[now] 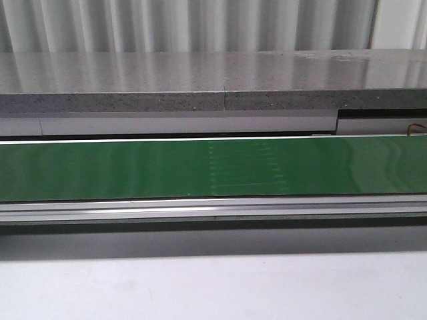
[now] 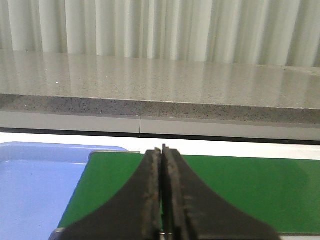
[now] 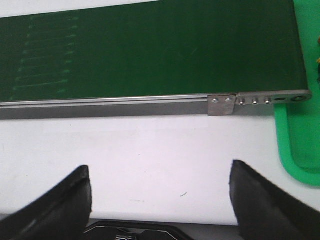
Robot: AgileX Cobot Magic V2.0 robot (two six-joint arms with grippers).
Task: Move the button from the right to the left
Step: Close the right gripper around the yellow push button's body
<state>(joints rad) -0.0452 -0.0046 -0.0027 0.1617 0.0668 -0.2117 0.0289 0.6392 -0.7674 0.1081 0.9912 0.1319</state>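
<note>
Conveyor belt of green rubber (image 1: 200,167) spans mid-frame, bare; the button shows nowhere. Left claw (image 2: 163,200) is pressed closed, empty; right claw (image 3: 160,195) gapes wide, empty. Judging a hard, light switch: pinch its square block.

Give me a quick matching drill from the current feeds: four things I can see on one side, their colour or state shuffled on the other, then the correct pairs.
Things:
1. left hand
2. right hand
3. conveyor belt
4. tray beside the belt in the left wrist view

Colour or state:
A. green
B. fingers wide apart, nothing between them
C. light blue
D. fingers pressed together, nothing held

Pairs: 1-D, 2-B, 3-A, 4-C

The button is not visible in any view.
</note>
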